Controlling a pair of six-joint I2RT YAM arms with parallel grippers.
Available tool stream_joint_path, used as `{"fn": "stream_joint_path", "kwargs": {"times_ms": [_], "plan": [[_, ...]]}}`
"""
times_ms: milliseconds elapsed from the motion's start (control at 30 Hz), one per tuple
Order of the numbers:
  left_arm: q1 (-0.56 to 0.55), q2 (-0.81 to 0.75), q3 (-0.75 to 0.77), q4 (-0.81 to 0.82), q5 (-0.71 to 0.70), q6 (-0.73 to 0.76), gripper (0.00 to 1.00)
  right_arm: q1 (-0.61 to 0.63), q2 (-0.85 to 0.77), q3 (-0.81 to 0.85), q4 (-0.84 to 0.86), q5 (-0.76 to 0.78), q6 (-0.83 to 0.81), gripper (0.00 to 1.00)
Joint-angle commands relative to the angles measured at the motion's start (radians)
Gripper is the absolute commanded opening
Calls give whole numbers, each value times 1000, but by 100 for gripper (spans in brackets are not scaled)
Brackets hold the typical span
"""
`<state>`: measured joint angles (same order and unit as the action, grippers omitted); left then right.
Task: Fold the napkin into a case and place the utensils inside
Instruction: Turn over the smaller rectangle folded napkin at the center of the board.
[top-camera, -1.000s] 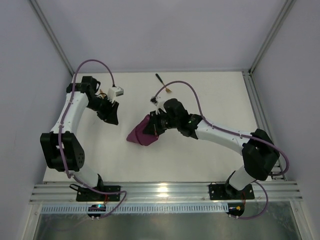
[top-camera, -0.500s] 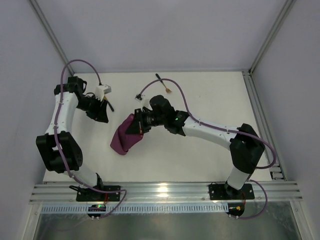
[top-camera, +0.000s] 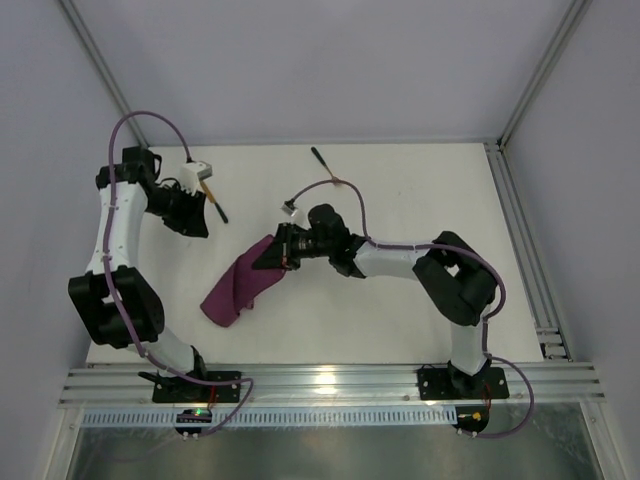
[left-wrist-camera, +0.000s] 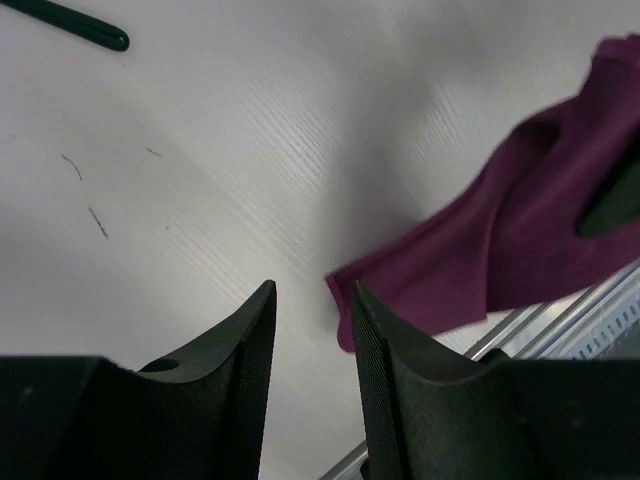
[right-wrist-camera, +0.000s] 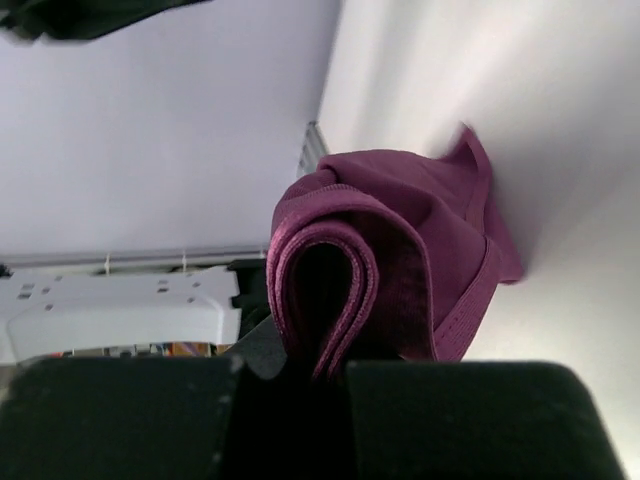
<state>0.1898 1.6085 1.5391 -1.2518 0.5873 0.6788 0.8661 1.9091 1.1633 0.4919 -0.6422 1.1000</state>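
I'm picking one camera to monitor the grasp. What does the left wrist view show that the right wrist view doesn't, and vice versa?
Left wrist only: a utensil's black handle lying on the table, and the left gripper open and empty.
Right wrist only: the right gripper shut on a doubled fold of the napkin.
Both: the magenta napkin and the white table.

Magenta napkin (top-camera: 236, 288), bunched and long, one end lifted, black-handled utensil (top-camera: 216, 207) beyond it to the left, second utensil (top-camera: 322, 160) farther back.
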Motion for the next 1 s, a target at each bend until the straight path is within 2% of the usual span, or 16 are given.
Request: {"fn": "stream_joint_path", "kwargs": {"times_ms": [0, 100, 300, 433, 467, 500, 600, 667, 733, 867, 967], "plan": [[0, 24, 38, 26, 17, -59, 37, -93, 21, -91, 155, 24, 83, 4], [-45, 51, 9, 83, -36, -96, 37, -189, 51, -149, 149, 39, 49, 4], [-194, 60, -100, 172, -104, -136, 37, -260, 117, -209, 143, 7, -21, 4], [-286, 62, -166, 221, -147, -160, 37, -288, 81, -226, 13, 35, -133, 4], [-302, 62, -178, 229, -161, -163, 37, -289, 80, -228, -12, 44, -156, 5], [-315, 62, -203, 238, -181, -166, 37, -289, 67, -228, -38, 52, -205, 11], [-351, 59, -229, 278, -198, -179, 37, -291, 33, -217, -140, 75, -284, 17], [-351, 56, -235, 299, -182, -170, 39, -289, 15, -231, -139, 78, -305, 11], [-351, 48, -237, 299, -95, -124, 45, -291, -13, -257, -73, 70, -328, 4], [-354, 77, -240, 282, 17, 34, 51, -291, -38, -249, -44, 33, -390, 4], [-363, 125, -231, 275, 28, 42, 55, -289, -47, -248, -26, 13, -431, 4]]}}
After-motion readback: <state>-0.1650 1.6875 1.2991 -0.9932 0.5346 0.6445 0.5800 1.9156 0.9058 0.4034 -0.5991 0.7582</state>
